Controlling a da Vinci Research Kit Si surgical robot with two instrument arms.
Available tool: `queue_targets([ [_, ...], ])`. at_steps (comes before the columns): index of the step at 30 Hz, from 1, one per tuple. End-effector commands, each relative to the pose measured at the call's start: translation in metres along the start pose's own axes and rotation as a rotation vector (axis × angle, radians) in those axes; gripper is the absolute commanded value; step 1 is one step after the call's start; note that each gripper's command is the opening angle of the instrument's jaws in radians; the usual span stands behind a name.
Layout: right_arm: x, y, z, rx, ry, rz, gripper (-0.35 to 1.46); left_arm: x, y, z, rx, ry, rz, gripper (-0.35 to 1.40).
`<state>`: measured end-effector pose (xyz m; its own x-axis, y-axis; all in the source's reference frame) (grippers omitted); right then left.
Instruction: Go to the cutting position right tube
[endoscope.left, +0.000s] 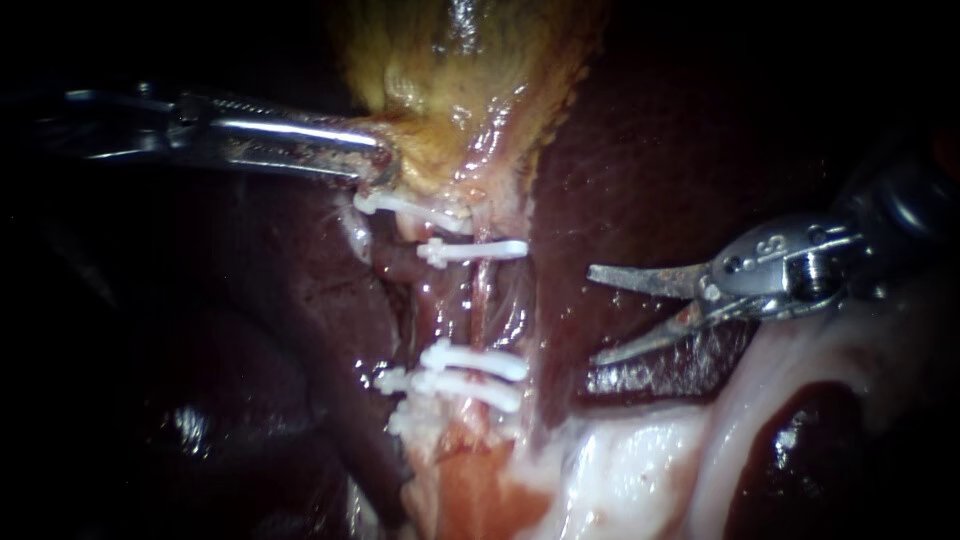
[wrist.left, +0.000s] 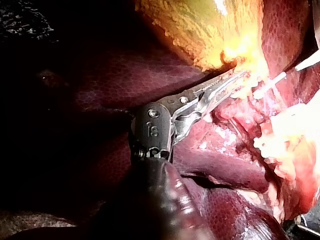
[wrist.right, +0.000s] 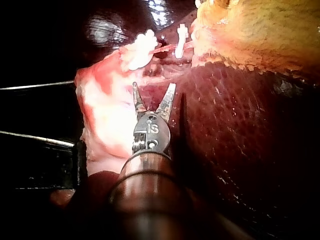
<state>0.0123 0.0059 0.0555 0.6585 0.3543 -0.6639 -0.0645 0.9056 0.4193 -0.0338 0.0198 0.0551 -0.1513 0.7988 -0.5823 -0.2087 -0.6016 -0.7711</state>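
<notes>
Two instruments are sharing the work: the left instrument (endoscope.left: 383, 165) is clenching the gallbladder (endoscope.left: 450, 60), apparently stretching the right tube (endoscope.left: 482, 300) between its clips (endoscope.left: 478, 250), while the right instrument (endoscope.left: 597, 315) is hovering beside it, jaws parted.

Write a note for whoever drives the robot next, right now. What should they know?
Left instrument: jaws shut on the gallbladder at its lower end.
Right instrument: jaws open over the liver, apart from the tubes.
Right tube: uncut, with white clips above and below a bare stretch.
Done: the clips are on.
Left: bring the right instrument's open jaws across to that bare stretch.
</notes>
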Motion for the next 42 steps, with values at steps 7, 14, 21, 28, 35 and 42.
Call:
queue_targets([
  [7, 0.0001, 0.0000, 0.0000, 0.000, 0.000, 0.001, 1.43, 0.0041, 0.0005, -0.0050, 0.014, 0.016, -0.019, -0.35],
  [14, 0.0014, 0.0004, 0.0000, 0.009, 0.025, 0.015, 1.45, 0.0057, 0.0011, -0.0081, 0.027, 0.037, -0.014, -0.35],
  [21, 0.0039, 0.0010, 0.0024, 0.063, 0.033, 0.073, 1.45, 0.0055, 0.0012, -0.0079, 0.030, 0.038, -0.013, -0.35],
  [28, 0.0052, 0.0018, 0.0067, 0.096, 0.027, 0.113, 1.45, 0.0054, 0.0012, -0.0078, 0.031, 0.038, -0.013, -0.35],
  [35, 0.0061, 0.0024, 0.0116, 0.160, 0.013, 0.147, 1.42, 0.0053, 0.0013, -0.0076, 0.032, 0.039, -0.012, -0.35],
  [42, 0.0071, 0.0029, 0.0156, 0.213, 0.046, 0.193, 1.40, 0.0053, 0.0013, -0.0075, 0.033, 0.039, -0.012, -0.35],
])
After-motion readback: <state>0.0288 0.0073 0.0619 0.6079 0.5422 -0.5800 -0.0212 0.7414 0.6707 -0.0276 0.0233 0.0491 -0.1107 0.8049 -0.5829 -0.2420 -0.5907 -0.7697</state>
